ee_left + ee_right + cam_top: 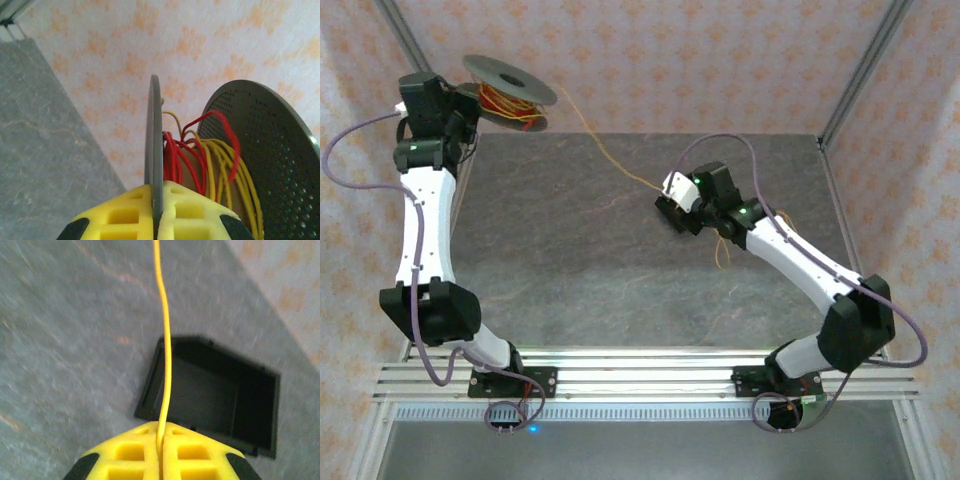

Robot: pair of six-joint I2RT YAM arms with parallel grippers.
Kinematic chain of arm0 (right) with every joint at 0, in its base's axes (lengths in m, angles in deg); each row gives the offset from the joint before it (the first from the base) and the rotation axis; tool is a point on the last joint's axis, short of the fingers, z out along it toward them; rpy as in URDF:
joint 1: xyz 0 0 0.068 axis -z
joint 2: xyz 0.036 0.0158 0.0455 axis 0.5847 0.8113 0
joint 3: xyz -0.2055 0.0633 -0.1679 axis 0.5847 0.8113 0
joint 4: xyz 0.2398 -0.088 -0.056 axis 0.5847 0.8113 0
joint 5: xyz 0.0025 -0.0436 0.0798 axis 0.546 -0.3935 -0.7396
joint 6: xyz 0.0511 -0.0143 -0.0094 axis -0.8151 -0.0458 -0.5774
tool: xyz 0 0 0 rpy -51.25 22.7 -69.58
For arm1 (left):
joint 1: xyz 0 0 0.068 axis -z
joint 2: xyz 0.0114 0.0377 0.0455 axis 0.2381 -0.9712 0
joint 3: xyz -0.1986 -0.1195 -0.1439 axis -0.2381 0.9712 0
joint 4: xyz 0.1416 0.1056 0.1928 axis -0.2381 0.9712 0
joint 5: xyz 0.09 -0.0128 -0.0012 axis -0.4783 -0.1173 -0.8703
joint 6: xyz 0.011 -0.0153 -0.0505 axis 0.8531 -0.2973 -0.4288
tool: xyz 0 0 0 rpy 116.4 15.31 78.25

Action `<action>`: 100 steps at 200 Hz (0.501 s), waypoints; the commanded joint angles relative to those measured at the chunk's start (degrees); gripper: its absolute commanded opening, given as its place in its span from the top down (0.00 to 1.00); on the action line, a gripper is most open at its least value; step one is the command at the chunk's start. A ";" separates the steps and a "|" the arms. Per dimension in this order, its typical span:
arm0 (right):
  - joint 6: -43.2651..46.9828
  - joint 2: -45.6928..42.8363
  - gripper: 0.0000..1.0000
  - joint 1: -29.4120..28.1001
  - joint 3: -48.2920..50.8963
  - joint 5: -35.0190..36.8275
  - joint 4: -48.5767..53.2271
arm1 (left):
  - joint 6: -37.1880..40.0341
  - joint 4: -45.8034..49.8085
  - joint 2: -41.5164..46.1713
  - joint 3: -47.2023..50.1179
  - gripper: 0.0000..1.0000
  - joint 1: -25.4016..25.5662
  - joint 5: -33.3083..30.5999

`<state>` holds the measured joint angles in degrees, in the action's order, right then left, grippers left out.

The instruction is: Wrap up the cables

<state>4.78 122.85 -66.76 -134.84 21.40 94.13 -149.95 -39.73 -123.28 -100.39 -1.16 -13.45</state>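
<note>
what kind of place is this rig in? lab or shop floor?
Likely a lab test cell: patterned backdrop walls on an aluminium frame box in a grey tabletop; the left arm and right arm bolt to a rail.

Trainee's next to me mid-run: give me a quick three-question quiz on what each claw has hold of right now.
1. True or false: the left claw is clamped on one flange of the spool.
2. Which two colours are the wound cables on that spool?
3. The right claw is shut on: A) the yellow cable; B) a red cable; C) nothing.
Key: 1 true; 2 red and yellow; 3 A.
</note>
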 commanded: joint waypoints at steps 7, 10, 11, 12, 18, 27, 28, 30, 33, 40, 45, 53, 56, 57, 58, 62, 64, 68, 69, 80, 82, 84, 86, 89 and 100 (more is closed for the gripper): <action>-2.78 -1.18 1.00 -0.16 0.29 1.60 6.61 | -6.62 -17.38 2.96 -1.28 1.00 -3.50 -4.46; -2.65 -1.70 1.00 -0.42 0.81 1.16 5.86 | -6.56 -17.90 3.11 -0.86 1.00 -3.45 -5.16; -2.62 -1.97 1.00 -0.45 0.99 0.94 5.69 | -6.56 -18.01 3.14 -0.74 1.00 -3.48 -5.40; -2.55 -2.23 1.00 -0.47 1.16 0.84 5.57 | -6.56 -18.28 3.15 -0.60 1.00 -3.46 -5.61; -1.90 -3.27 1.00 -0.85 2.24 -0.48 4.71 | -6.70 -19.72 3.40 0.35 1.00 -3.43 -6.62; -1.29 -5.01 1.00 -1.38 3.55 -1.50 3.34 | -6.77 -20.63 3.13 0.60 1.00 -3.43 -7.34; -1.28 -5.11 1.00 -1.46 3.67 -1.57 3.20 | -6.75 -20.60 3.06 0.51 1.00 -3.43 -7.37; -1.27 -5.50 1.00 -1.50 3.94 -1.73 2.95 | -6.63 -20.47 2.89 0.17 1.00 -3.43 -7.35; -1.24 -6.00 1.00 -1.53 4.24 -2.00 2.68 | -6.38 -20.24 2.52 -0.33 1.00 -3.43 -7.26; -1.11 -6.91 1.00 -1.55 4.67 -2.63 2.37 | -5.77 -19.82 1.76 -1.52 1.00 -3.48 -6.90; -0.80 -7.50 1.00 -1.62 4.81 -3.01 2.34 | -5.30 -19.57 1.31 -2.03 1.00 -3.35 -6.83; -0.36 -8.58 1.00 -1.67 5.10 -3.62 2.22 | -4.20 -19.11 0.98 -2.45 1.00 -3.10 -7.62; -0.24 -9.08 1.00 -1.71 5.30 -4.05 2.07 | -3.66 -18.79 0.89 -2.54 1.00 -2.91 -8.07; -0.22 -9.21 1.00 -1.67 5.34 -4.21 2.00 | -3.48 -18.71 0.84 -2.64 1.00 -2.86 -8.17; -0.17 -9.37 1.00 -1.73 5.41 -4.33 1.96 | -3.30 -18.54 0.81 -2.69 1.00 -2.84 -8.27; 0.01 -10.06 1.00 -1.71 5.53 -4.83 1.79 | -2.49 -18.19 0.71 -2.82 1.00 -2.70 -8.62; 0.15 -10.38 1.00 -1.71 5.62 -5.30 1.76 | -2.09 -17.78 0.63 -2.97 1.00 -2.65 -8.84; 0.30 -11.18 1.00 -1.78 5.76 -5.96 1.63 | -0.96 -17.15 0.53 -3.28 1.00 -2.44 -9.34; 0.35 -11.36 1.00 -1.83 5.75 -6.09 1.64 | -0.77 -17.02 0.48 -3.31 1.00 -2.36 -9.42; 0.47 -13.77 1.00 -2.28 5.97 -8.08 0.91 | 3.47 -14.57 0.11 -4.53 1.00 -1.21 -11.18; 0.53 -14.21 1.00 -2.36 5.99 -8.57 0.75 | 4.24 -14.17 0.05 -4.70 1.00 -0.99 -11.53; 0.57 -14.65 1.00 -2.45 6.00 -8.98 0.55 | 5.02 -13.81 -0.04 -4.85 1.00 -0.67 -11.86; 0.58 -14.96 1.00 -2.56 6.00 -9.26 0.35 | 5.79 -13.39 -0.06 -4.98 1.00 -0.39 -12.05; 0.58 -15.14 1.00 -2.86 5.93 -9.94 -0.03 | 6.89 -12.85 -0.23 -5.21 1.00 0.02 -12.49; 0.45 -18.07 1.00 -4.06 4.98 -11.66 -0.29 | 9.77 -11.12 -1.06 -5.89 1.00 1.32 -13.36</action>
<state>4.60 110.19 -69.14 -129.81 14.55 93.30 -146.93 -45.00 -124.13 -100.87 -1.60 -18.70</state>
